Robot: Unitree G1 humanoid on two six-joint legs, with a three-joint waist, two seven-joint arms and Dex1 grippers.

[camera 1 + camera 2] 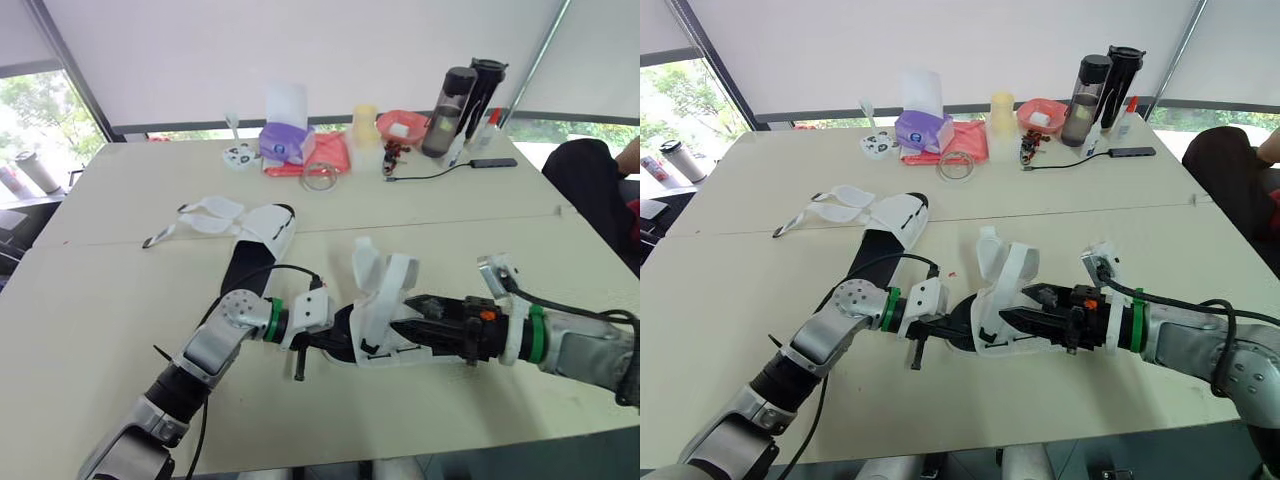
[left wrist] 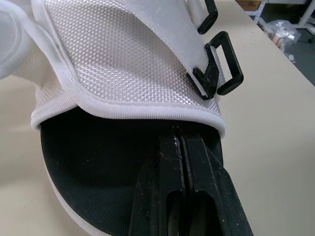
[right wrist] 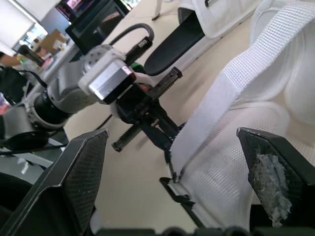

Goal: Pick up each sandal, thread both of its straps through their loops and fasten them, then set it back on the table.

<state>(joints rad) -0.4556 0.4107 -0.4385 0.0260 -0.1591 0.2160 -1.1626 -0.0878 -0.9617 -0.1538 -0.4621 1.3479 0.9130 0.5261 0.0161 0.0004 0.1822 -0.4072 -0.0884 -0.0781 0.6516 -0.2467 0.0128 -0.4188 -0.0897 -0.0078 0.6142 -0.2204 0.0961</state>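
A white mesh sandal [image 1: 378, 300] with a black sole sits between my two grippers near the table's front. My left gripper [image 1: 328, 340] is shut, its fingers [image 2: 182, 167] pressed together at the toe end of the black sole. Two black strap loops [image 2: 221, 66] hang at the upper's edge. My right gripper [image 1: 410, 318] is open, and its fingers [image 3: 83, 172] straddle the white mesh upper from the heel side. A loose white strap [image 3: 216, 103] runs across the upper. The second sandal [image 1: 250, 235] lies flat farther back and to the left, straps spread open.
Along the table's far edge stand a purple tissue box [image 1: 283, 140], a clear ring [image 1: 320, 176], a pink bowl [image 1: 400, 125], two dark bottles [image 1: 455, 98] and a cabled hub [image 1: 490, 162]. A seated person [image 1: 600, 190] is at the right edge.
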